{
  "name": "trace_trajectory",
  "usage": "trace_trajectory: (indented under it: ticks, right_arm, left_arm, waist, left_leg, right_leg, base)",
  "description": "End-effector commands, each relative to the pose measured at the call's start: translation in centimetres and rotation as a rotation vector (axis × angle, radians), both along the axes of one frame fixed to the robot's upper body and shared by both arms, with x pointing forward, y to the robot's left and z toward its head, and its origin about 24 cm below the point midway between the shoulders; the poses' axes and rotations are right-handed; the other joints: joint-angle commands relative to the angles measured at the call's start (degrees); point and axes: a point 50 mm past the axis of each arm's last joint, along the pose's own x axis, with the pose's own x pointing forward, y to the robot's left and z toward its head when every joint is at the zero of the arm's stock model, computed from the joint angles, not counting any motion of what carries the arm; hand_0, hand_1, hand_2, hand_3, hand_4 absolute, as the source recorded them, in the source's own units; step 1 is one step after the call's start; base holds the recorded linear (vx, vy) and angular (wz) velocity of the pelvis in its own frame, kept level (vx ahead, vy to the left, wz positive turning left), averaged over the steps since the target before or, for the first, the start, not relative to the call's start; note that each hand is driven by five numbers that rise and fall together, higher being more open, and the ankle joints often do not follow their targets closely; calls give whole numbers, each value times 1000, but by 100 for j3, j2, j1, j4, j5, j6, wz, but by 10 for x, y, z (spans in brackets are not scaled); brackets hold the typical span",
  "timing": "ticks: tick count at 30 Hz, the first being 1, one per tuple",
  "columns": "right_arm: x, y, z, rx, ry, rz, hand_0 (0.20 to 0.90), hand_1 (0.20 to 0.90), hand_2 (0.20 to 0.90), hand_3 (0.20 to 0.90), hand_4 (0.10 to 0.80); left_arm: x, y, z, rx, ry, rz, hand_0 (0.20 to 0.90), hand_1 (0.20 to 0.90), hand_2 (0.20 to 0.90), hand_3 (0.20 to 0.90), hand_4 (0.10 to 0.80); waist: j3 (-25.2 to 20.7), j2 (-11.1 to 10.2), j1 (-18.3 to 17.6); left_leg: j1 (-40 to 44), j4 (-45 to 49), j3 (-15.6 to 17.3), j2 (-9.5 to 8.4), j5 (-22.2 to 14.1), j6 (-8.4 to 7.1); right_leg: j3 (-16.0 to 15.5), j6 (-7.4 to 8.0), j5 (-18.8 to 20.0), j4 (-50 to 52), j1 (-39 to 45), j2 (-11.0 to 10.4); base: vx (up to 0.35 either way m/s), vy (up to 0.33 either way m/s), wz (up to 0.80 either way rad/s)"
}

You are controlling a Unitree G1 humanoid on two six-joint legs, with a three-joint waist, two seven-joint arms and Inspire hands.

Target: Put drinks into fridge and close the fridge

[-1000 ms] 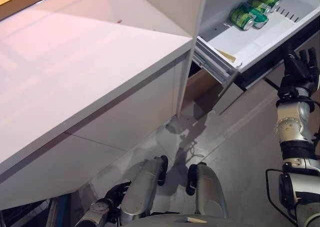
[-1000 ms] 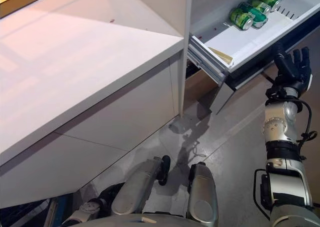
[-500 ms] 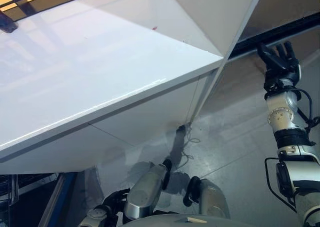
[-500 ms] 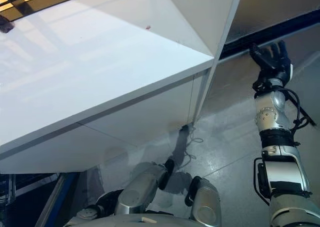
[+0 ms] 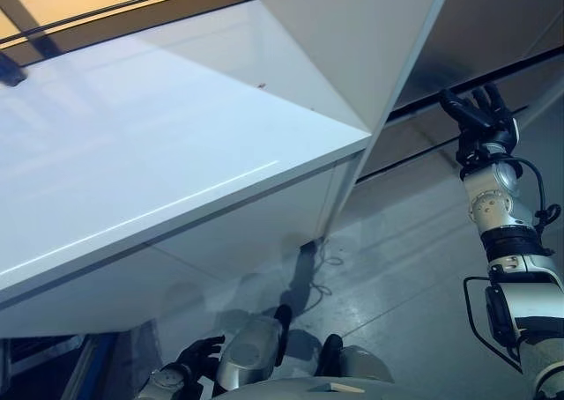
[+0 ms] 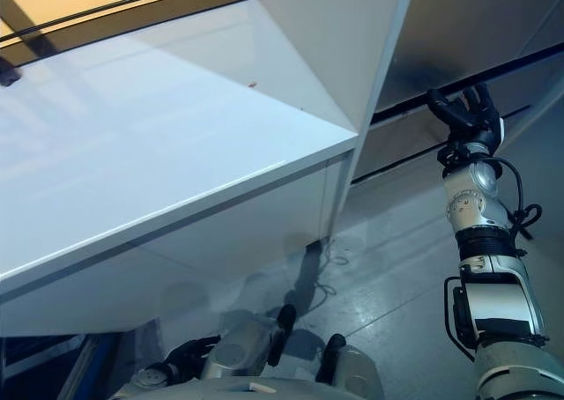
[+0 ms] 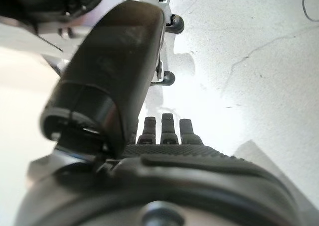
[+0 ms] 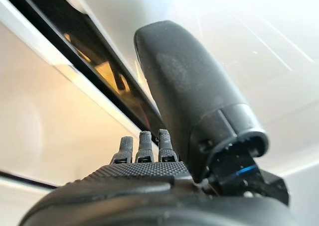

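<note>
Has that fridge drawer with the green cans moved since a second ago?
Yes. It has slid back into the fridge: its front now sits shut, cans hidden, with the right hand open against it.

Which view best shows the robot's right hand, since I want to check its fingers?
The left eye view: the dark right hand shows whole, fingers spread straight against the grey fridge drawer front. The right eye view matches. Its wrist view shows only thumb and fingertips; the left wrist view misses it.

A broad white table (image 5: 159,162) is filling the upper left, a tiny reddish speck (image 5: 261,85) lying on its top (too small to identify), while grey floor (image 5: 397,259) is stretching out below and beside it.
</note>
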Motion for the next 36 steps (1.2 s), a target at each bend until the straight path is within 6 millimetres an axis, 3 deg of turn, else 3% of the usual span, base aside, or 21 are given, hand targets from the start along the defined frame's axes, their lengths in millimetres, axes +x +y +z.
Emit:
trace_trajectory:
  ticks: [1,5,9,10,11,13,16,17,18,19,20,25,27,32,36]
  right_arm:
    - [-10,-24,58,-167,-153,-40,900,900,900,900,800]
    - [-11,-20,37,-174,-82,5,900,900,900,900,800]
    - [-21,-18,-12,-141,58,46,900,900,900,900,800]
    - [-26,-13,-35,-128,111,62,900,900,900,900,800]
    - [-28,-11,-41,-122,133,61,900,900,900,900,800]
    - [-44,-3,-83,-87,242,78,900,900,900,900,800]
    - [-66,1,-123,-82,363,85,900,900,900,900,800]
    - [-85,1,-154,-108,482,105,900,900,900,900,800]
    - [-89,2,-161,-112,517,117,900,900,900,900,800]
    - [-108,3,-187,-107,636,137,900,900,900,900,800]
    - [-117,3,-198,-100,681,147,900,900,900,900,800]
    - [-212,22,-284,-77,1148,243,900,900,900,900,800]
    - [-237,31,-298,-82,1267,299,900,900,900,900,800]
    - [-284,48,-317,176,1399,254,900,900,900,900,800]
    - [-298,60,-323,257,1417,275,900,900,900,900,800]
  left_arm:
    - [-19,16,-1,72,78,-41,900,900,900,900,800]
    - [-15,18,-1,80,87,-37,900,900,900,900,800]
    - [-5,15,1,62,71,-26,900,900,900,900,800]
    - [-1,13,1,52,63,-22,900,900,900,900,800]
    - [0,12,2,49,60,-25,900,900,900,900,800]
    - [5,9,2,37,50,-18,900,900,900,900,800]
    - [12,5,4,5,34,15,900,900,900,900,800]
    - [16,2,4,-47,27,72,900,900,900,900,800]
    - [16,1,4,-58,25,87,900,900,900,900,800]
    - [18,-1,4,-99,17,136,900,900,900,900,800]
    - [17,-1,4,-109,16,150,900,900,900,900,800]
    - [8,-4,0,-165,38,214,900,900,900,900,800]
    - [5,-3,-1,-170,54,229,900,900,900,900,800]
    - [-7,-2,-5,-194,69,314,900,900,900,900,800]
    - [-16,-3,-7,-199,84,350,900,900,900,900,800]
  waist:
    - [-683,-141,-189]
    - [-891,-199,-370]
    - [-1123,-176,-620]
    - [-1184,-158,-692]
    - [-1198,-153,-711]
    - [-1262,-122,-825]
    - [-1298,-98,-914]
    - [-1309,-103,-958]
    - [-1317,-105,-968]
    - [-1326,-114,-1002]
    - [-1327,-117,-1010]
    - [-1326,-113,-1037]
    - [-1312,-105,-1049]
    - [-1300,-16,-1121]
    - [-1296,56,-1141]
  left_leg:
    - [318,-388,431,22,-457,89]
    - [434,-638,658,110,-381,32]
    - [613,-929,883,202,-297,-34]
    - [682,-1032,949,218,-264,-53]
    - [698,-1059,965,223,-252,-60]
    - [784,-1203,1075,261,-196,-80]
    - [851,-1328,1152,300,-138,-100]
    - [888,-1381,1182,308,-122,-104]
    - [890,-1393,1186,308,-119,-103]
    - [911,-1438,1226,323,-97,-108]
    - [917,-1448,1241,329,-91,-112]
    - [971,-1516,1296,370,-48,-124]
    - [971,-1508,1284,362,-45,-122]
    - [985,-1525,1203,344,-34,-100]
    - [990,-1525,1128,300,-41,-80]
  right_leg:
    - [327,151,450,-594,77,27]
    - [472,166,560,-858,114,125]
    - [568,167,646,-1119,206,234]
    - [599,171,691,-1239,259,266]
    - [607,172,705,-1270,274,274]
    - [635,182,762,-1402,335,307]
    - [678,188,781,-1465,372,339]
    - [700,195,790,-1506,392,363]
    - [705,195,793,-1515,391,368]
    - [704,197,802,-1551,403,388]
    - [700,198,807,-1563,408,394]
    - [657,192,812,-1618,473,428]
    - [646,191,818,-1616,480,430]
    - [676,175,768,-1549,463,449]
    - [685,174,744,-1525,468,447]
  base:
    - [-78,-67,-37]
    - [-95,-77,-50]
    - [-69,-68,-36]
    - [-54,-57,-22]
    - [-66,-65,-27]
    - [-66,-54,-27]
    - [-53,-32,-19]
    - [-42,-29,-13]
    - [-56,-43,-8]
    - [-33,-32,0]
    - [-27,-39,0]
    - [6,-36,-1]
    - [0,0,0]
    - [0,0,0]
    - [2,53,1]
